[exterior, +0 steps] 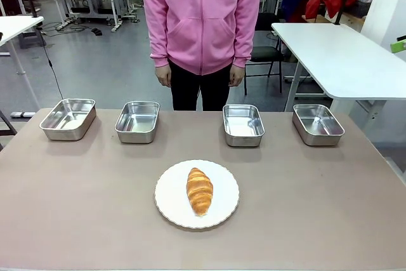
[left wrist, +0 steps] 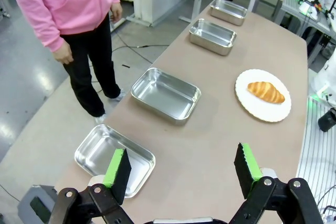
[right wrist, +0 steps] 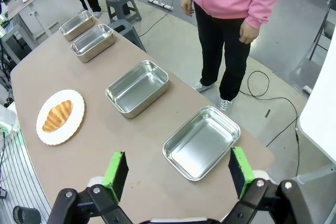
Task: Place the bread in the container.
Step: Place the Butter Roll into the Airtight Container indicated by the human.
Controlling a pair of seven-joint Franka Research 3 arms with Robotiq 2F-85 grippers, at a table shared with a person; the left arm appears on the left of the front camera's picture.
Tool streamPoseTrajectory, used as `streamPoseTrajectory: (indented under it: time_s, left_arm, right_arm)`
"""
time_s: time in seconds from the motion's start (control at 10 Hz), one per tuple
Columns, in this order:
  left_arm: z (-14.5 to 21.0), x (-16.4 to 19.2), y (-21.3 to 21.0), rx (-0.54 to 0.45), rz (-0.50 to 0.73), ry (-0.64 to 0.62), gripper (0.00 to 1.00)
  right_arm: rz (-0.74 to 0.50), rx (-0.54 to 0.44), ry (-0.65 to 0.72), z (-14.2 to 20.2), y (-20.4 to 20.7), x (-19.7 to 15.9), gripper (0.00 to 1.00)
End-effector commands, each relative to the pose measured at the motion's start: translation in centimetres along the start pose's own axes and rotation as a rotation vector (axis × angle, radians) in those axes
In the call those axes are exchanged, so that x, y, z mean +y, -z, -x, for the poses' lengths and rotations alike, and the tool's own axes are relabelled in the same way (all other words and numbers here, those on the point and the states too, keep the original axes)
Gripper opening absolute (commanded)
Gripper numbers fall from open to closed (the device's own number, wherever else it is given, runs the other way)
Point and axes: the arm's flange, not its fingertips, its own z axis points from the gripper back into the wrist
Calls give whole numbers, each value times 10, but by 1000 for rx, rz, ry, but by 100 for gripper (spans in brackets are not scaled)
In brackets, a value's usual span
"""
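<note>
The left tool and right tool match — black jointed links, silver pivot screws, bright green pads toward the tips. Beyond them, the person wears a pink sweatshirt and black trousers.

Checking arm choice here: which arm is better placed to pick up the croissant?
Left, narrowly. The left gripper hangs open above the leftmost tray, the right gripper above the rightmost tray; the croissant on its plate lies slightly left of centre.
</note>
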Motion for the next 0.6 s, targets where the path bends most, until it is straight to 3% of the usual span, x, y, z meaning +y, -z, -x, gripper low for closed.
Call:
streamPoseTrajectory:
  time_s: [0.0,0.5]
  left_arm:
    - [-1,-1,-1,-8,8,6,100]
    - [-1,-1,-1,-8,8,6,100]
  right_arm:
    - [-5,-10,-4,-2,-1,2,100]
    - [-5,-10,-4,-2,-1,2,100]
